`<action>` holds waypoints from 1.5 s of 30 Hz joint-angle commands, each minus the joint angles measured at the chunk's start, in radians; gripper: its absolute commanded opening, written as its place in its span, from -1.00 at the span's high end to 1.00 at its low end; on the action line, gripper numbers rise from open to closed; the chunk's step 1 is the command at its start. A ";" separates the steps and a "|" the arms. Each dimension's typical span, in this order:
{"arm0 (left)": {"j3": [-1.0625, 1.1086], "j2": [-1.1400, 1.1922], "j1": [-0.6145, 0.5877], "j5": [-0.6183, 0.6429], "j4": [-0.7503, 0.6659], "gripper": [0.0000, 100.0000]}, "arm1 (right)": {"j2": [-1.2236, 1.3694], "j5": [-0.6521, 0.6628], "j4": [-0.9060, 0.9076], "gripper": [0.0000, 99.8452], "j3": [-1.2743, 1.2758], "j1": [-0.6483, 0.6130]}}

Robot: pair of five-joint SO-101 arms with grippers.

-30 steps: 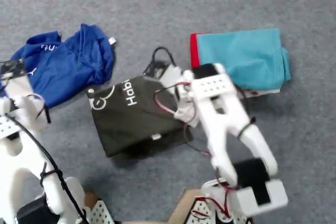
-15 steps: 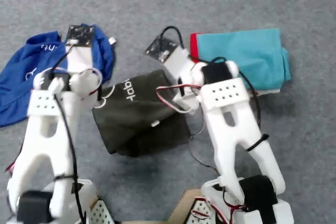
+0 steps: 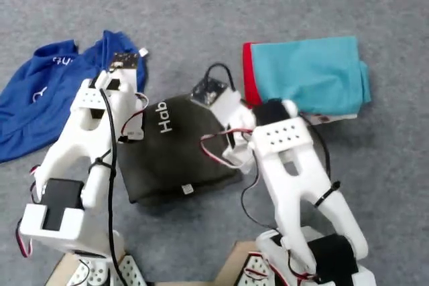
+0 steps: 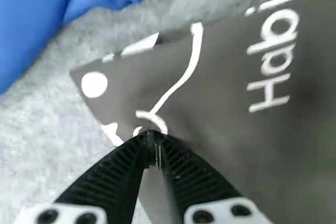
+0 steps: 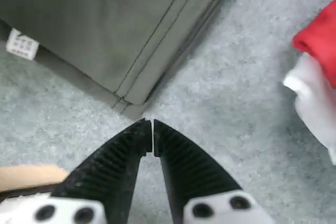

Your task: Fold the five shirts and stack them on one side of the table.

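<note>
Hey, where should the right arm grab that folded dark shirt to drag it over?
Probably the corner before the right gripper: the dark shirt lies flat and its folded layers end together there. Come in low from the bare table side, so one finger slides under every layer.

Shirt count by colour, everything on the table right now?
blue shirt: 1
dark grey shirt: 1
teal shirt: 1
red shirt: 1
white shirt: 1
Total: 5
</note>
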 commanded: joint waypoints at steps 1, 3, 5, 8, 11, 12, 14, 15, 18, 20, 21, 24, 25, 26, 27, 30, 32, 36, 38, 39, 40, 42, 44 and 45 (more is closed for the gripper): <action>0.008 -0.009 -0.002 0.005 -0.054 0.94 | -0.074 -0.005 -0.046 0.97 0.018 0.015; 0.019 -0.015 -0.002 0.003 -0.055 0.94 | -0.090 -0.005 -0.051 0.97 0.002 0.014; 0.007 -0.020 -0.004 0.003 -0.026 0.94 | -0.090 -0.008 -0.048 0.96 -0.012 0.002; -0.042 -0.069 -0.022 0.008 0.058 0.94 | -0.087 -0.170 -0.048 0.79 -0.024 -0.029; -0.061 -0.106 -0.082 0.011 0.069 0.94 | -0.087 -0.459 -0.080 0.61 -0.022 -0.052; -0.065 -0.110 -0.108 0.011 0.069 0.94 | -0.085 -0.542 -0.097 0.58 -0.015 -0.069; -0.059 -0.100 -0.160 0.011 0.041 0.94 | -0.085 -0.677 -0.147 0.57 0.016 -0.107; -0.059 -0.089 -0.182 0.011 0.034 0.91 | -0.085 -0.729 -0.164 0.56 0.038 -0.129; -0.068 -0.057 -0.228 0.011 0.031 0.74 | -0.085 -0.830 -0.226 0.47 0.105 -0.192; -0.068 -0.044 -0.239 0.011 0.031 0.66 | -0.085 -0.885 -0.241 0.40 0.136 -0.229; -0.068 -0.041 -0.240 0.009 0.031 0.65 | -0.085 -0.914 -0.241 0.37 0.143 -0.244; -0.068 -0.037 -0.236 0.008 0.028 0.64 | -0.065 -1.048 -0.239 0.33 0.139 -0.265; -0.068 -0.037 -0.232 0.009 0.028 0.64 | -0.044 -1.100 -0.245 0.33 0.134 -0.265; -0.068 -0.037 -0.231 0.011 0.028 0.64 | -0.013 -1.148 -0.258 0.33 0.128 -0.267; -0.068 -0.037 -0.226 0.011 0.028 0.64 | 0.024 -1.183 -0.261 0.33 0.117 -0.269; -0.068 -0.037 -0.228 0.011 0.028 0.64 | 0.163 -1.257 -0.281 0.33 0.070 -0.265; -0.068 -0.037 -0.229 0.011 0.028 0.64 | 0.262 -1.281 -0.301 0.33 0.024 -0.265; -0.068 -0.037 -0.229 0.006 0.028 0.64 | 0.433 -1.281 -0.394 0.33 -0.031 -0.259; -0.068 -0.037 -0.229 0.003 0.028 0.64 | 0.492 -1.278 -0.427 0.33 -0.033 -0.258; -0.068 -0.037 -0.231 0.003 0.028 0.64 | 0.509 -1.278 -0.433 0.33 -0.033 -0.255; -0.068 -0.037 -0.231 0.003 0.028 0.64 | 0.515 -1.278 -0.434 0.33 -0.035 -0.252; -0.068 -0.037 -0.231 0.003 0.028 0.64 | 0.503 -1.278 -0.434 0.33 -0.028 -0.252; -0.068 -0.037 -0.231 0.003 0.028 0.64 | 0.498 -1.278 -0.434 0.34 -0.027 -0.253; -0.068 -0.037 -0.231 0.003 0.028 0.64 | 0.498 -1.278 -0.434 0.36 -0.024 -0.253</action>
